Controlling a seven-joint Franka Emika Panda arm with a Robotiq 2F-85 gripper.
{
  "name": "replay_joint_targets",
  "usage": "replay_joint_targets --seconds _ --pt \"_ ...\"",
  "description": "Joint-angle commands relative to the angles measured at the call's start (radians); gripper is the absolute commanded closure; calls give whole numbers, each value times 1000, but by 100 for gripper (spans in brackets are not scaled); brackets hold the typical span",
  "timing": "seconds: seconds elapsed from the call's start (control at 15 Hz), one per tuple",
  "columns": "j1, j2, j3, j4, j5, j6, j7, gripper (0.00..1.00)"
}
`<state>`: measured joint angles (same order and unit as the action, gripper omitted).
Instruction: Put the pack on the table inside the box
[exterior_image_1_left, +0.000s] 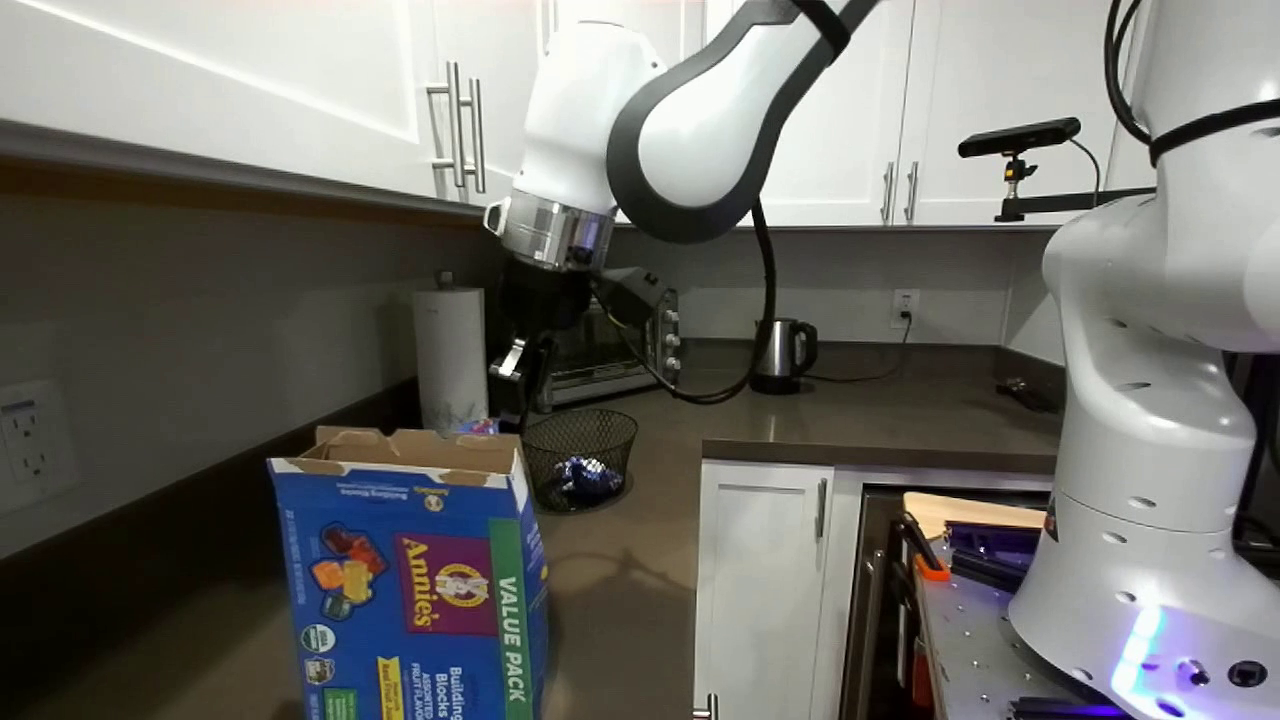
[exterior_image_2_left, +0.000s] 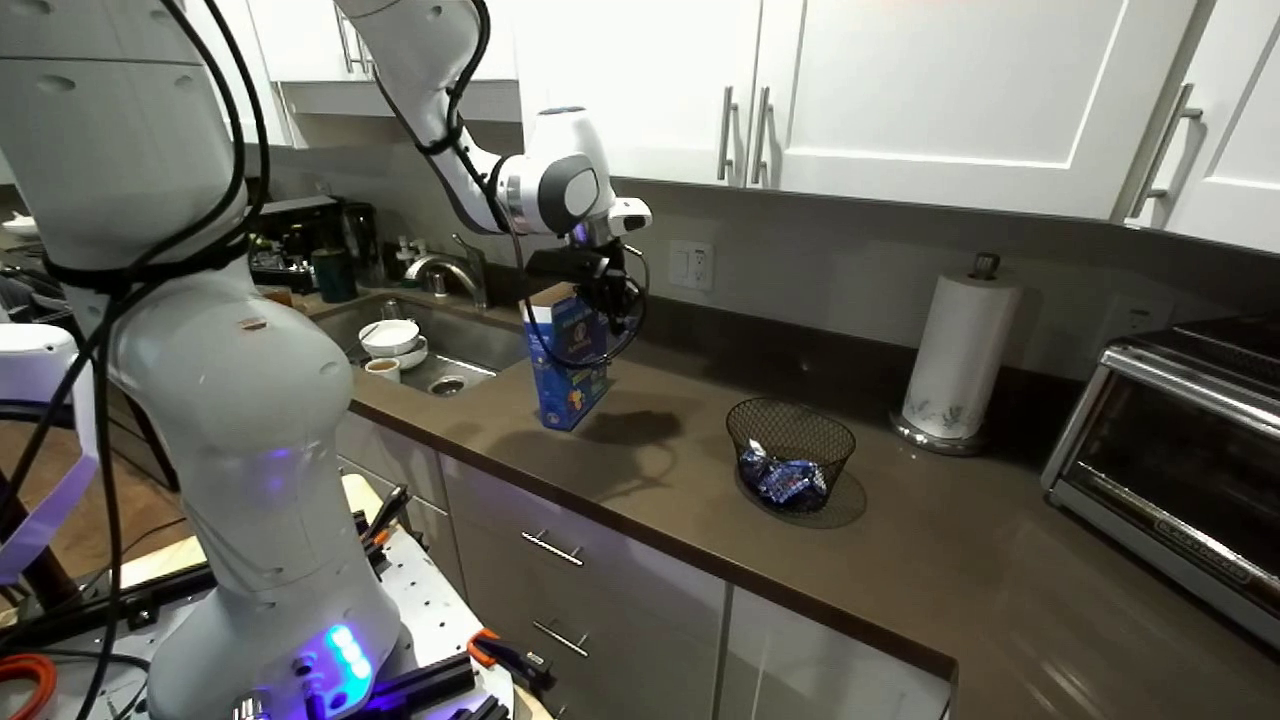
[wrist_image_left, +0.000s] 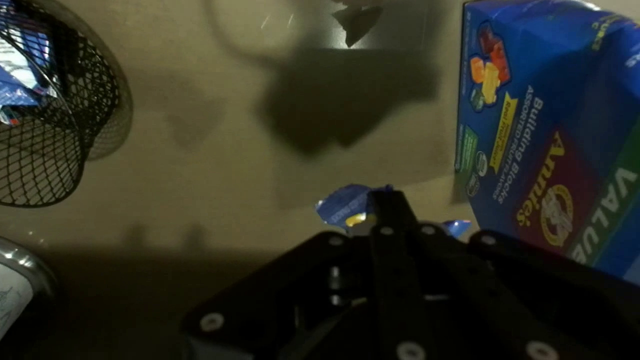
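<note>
The pack (wrist_image_left: 345, 206), a small shiny dark blue pouch, is pinched between the tips of my gripper (wrist_image_left: 392, 202); its ends stick out on both sides. A bit of the pack (exterior_image_1_left: 480, 426) shows behind the box's rim in an exterior view. The box (exterior_image_1_left: 400, 560) stands upright on the table (exterior_image_1_left: 630, 530), its top open with torn brown edges. My gripper (exterior_image_1_left: 512, 400) hangs beside the box, on the basket side, with fingertips near rim height. In an exterior view the gripper (exterior_image_2_left: 618, 310) partly covers the box (exterior_image_2_left: 560, 392). The box (wrist_image_left: 530, 150) is right of the fingertips in the wrist view.
A black wire basket (exterior_image_2_left: 795, 425) with shiny blue packs (exterior_image_2_left: 785, 478) stands on the table. A paper towel roll (exterior_image_2_left: 965, 350) and a silver toaster oven (exterior_image_2_left: 1170, 470) stand further along. A kettle (exterior_image_1_left: 783, 355) is at the back. A sink (exterior_image_2_left: 470, 360) lies beyond the box.
</note>
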<state>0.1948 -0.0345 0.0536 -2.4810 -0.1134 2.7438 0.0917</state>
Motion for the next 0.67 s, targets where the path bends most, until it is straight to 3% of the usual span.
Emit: replay_joint_targets --seconds 0.0,0.6 --pt "-23 -64 33 -18 25 -42 -48 100" --pt "-15 -127 43 -21 49 -44 -90 100"
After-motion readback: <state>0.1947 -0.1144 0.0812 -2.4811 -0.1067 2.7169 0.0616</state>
